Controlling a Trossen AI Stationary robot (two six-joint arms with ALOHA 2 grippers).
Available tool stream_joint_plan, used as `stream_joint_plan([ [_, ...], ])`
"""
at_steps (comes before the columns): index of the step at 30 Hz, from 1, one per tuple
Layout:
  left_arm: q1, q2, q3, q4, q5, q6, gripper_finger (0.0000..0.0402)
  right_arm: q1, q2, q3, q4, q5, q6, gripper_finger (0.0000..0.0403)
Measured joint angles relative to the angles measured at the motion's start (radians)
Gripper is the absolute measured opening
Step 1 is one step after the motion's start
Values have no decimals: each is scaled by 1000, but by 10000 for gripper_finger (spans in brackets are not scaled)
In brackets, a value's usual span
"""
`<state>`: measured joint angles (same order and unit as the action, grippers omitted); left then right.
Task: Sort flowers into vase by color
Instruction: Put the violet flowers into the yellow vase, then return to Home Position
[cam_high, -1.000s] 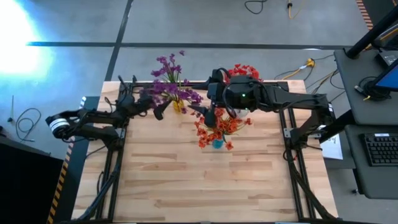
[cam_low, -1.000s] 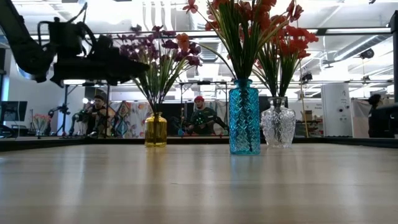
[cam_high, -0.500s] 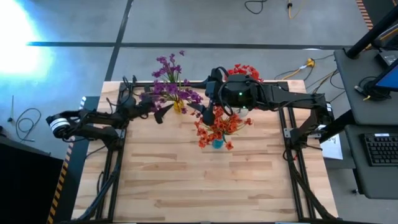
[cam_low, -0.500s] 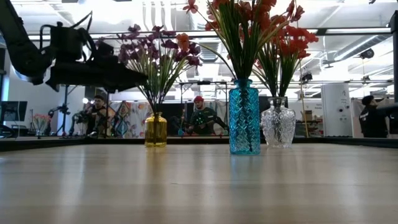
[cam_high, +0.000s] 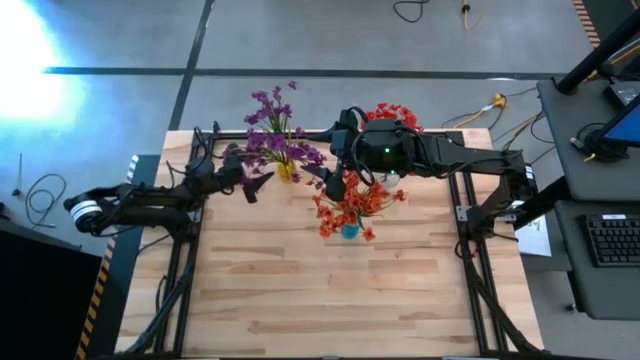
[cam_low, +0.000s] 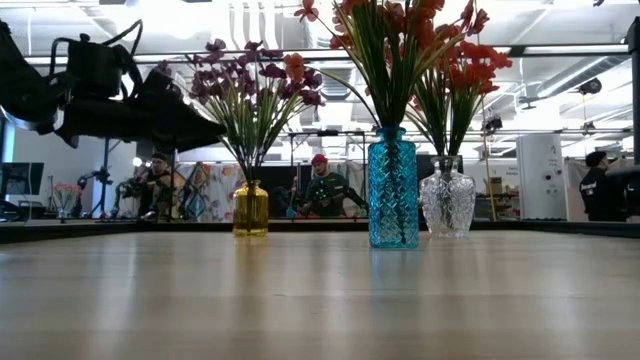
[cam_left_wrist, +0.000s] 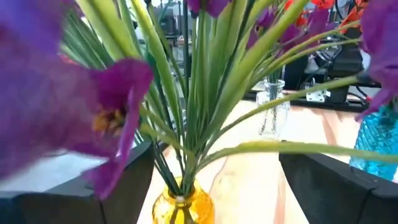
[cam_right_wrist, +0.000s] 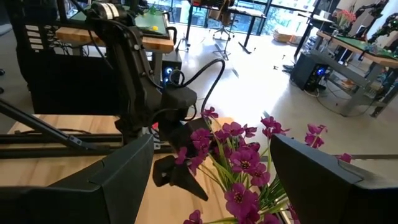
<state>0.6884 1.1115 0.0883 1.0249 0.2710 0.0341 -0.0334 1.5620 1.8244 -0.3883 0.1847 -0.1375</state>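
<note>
I read no writing or labels anywhere. My left gripper (cam_high: 256, 182) hangs with its fingers spread, empty, just beside the purple flowers (cam_high: 272, 140) in the yellow vase (cam_low: 250, 208) near the far edge. Next along, my right gripper (cam_high: 335, 185) sits fingers apart, empty, over the red flowers (cam_high: 352, 206) in the blue vase (cam_low: 392, 188); more red sprigs fill the clear vase (cam_low: 446, 204). The table (cam_high: 330, 295) lies open toward the near edge.
</note>
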Motion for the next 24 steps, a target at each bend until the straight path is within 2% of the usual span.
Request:
stream_joint_plan([
  [8, -1, -90, -1, -218, 12, -74, 331, 0, 0, 0, -4, 0, -1, 315],
  [12, -3, -168, -1, -279, 163, -113, 331, 0, 0, 0, -4, 0, -11, 315],
  [14, -2, -219, 0, -331, 157, -129, 331, 0, 0, 0, -10, -1, -13, 315],
  [17, -1, -301, 0, -494, 93, -155, 331, 3, 0, 0, -28, -1, -16, 315],
  [19, -6, -357, 0, -567, 96, -191, 331, 3, 0, 0, -32, -1, -16, 315],
  [24, -46, -486, 2, -747, 219, -354, 331, 3, -10, 0, -33, -3, -13, 315],
])
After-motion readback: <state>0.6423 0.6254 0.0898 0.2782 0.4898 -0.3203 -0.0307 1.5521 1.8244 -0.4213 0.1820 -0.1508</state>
